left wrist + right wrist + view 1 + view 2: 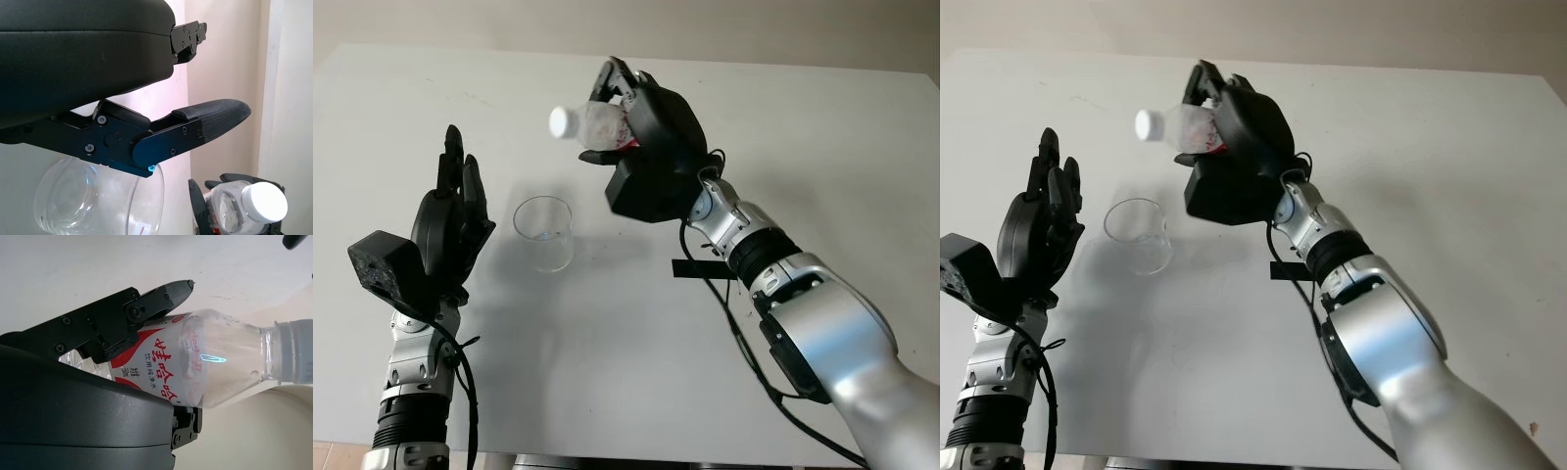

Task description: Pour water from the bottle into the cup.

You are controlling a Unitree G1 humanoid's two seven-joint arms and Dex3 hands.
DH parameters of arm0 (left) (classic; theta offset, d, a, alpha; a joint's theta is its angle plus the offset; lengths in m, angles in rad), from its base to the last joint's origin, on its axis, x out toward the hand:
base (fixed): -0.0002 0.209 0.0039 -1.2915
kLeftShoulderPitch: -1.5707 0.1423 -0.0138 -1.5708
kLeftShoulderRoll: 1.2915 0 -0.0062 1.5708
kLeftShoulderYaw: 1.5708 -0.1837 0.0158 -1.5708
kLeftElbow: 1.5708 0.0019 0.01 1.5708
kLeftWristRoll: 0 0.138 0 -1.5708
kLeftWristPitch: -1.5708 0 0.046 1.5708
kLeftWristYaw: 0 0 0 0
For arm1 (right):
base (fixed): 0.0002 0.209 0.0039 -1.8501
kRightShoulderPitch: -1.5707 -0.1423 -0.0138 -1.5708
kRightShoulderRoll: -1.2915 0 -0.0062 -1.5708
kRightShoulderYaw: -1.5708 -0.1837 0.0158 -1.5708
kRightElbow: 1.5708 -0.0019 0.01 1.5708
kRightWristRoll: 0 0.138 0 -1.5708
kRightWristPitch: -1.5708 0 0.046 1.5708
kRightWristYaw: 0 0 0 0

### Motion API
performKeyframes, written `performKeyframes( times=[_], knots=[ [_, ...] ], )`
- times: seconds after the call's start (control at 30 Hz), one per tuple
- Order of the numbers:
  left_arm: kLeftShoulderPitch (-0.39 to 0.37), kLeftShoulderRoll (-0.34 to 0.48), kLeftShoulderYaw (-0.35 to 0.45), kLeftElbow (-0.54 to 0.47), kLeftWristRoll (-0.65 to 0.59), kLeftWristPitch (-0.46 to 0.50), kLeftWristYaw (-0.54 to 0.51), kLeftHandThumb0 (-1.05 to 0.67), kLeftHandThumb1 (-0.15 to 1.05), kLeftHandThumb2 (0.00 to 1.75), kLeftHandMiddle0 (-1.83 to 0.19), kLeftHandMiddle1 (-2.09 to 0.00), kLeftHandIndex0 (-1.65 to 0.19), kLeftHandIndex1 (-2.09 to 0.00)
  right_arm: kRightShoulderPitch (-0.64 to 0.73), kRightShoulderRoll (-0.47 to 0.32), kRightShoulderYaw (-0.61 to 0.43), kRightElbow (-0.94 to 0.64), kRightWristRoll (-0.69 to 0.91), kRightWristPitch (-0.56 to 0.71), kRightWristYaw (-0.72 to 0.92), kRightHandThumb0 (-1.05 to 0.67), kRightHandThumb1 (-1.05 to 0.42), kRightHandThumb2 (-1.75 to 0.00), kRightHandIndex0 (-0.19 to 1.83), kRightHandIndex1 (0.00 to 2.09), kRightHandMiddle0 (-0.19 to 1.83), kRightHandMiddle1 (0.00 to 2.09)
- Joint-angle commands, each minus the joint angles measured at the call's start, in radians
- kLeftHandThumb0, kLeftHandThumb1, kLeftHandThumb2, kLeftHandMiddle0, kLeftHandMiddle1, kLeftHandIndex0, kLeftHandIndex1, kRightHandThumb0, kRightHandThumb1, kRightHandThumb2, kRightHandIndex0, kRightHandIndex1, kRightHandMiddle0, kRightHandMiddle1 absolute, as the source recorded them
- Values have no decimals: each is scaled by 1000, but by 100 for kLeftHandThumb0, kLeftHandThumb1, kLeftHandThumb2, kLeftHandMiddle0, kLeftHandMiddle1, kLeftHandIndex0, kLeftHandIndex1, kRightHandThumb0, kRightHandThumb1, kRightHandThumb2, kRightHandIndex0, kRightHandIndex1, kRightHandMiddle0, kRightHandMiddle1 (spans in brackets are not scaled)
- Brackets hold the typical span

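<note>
the right hand (651, 137) is holding the bottle (592, 123) up in the air above the white surface (822, 147), its fingers (612, 83) wrapping around the bottle's body and pinching it against the palm. the bottle is lying tipped nearly on its side, its white cap (563, 120) on and pointing toward the robot's left, up and a little to the right of the cup. the cup (544, 233), clear glass, is standing upright on the surface between the two arms, well below the bottle. the left hand (450, 220) is hanging open in the air just beside the cup, on its left, fingers (460, 176) pointing upward and not touching it.

the right wrist view is giving what the head views are hiding: a red and white label (156, 364) with printed characters, the clear shoulder of the bottle, and one finger (127, 316) pressing across the label. the left wrist view is looking past its own finger (195, 127) down on the cup's rim (146, 196) and thick base, with the capped bottle (244, 205) off beyond it. a black strip (703, 269) is lying on the surface under the right forearm.
</note>
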Motion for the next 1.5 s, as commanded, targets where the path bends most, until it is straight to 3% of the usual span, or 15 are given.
performKeyframes(
  times=[0.0, 0.5, 1.07, 1.23, 1.47],
  knots=[
    [-19, 7, 7, 1, -3, -14, 2, -73, 105, 77, 19, 0, 19, 0, -38, -14, 21, 9, -19, -9, -29, -15, -103, -17, 118, 209, 74, 209],
    [-20, 2, 3, 13, -1, -14, 7, -74, 105, 73, 19, 0, 19, 0, -90, -65, 302, 41, -321, -7, -381, -21, -100, -17, 106, 209, 68, 209],
    [-15, 1, -8, 7, 17, -9, 17, -78, 105, 72, 19, 0, 19, 0, -117, -73, 364, 59, -353, -32, -518, -26, -105, -13, 109, 209, 76, 209],
    [-13, 2, -12, 9, 23, -13, 21, -78, 105, 71, 19, 0, 19, 0, -128, -73, 387, 59, -377, -19, -544, -30, -103, -7, 104, 209, 61, 209],
    [-12, -5, -17, 3, 28, -11, 31, -77, 105, 73, 19, 0, 19, 0, -148, -78, 430, 60, -421, 13, -580, -33, -102, -5, 105, 209, 68, 209]
  ],
)
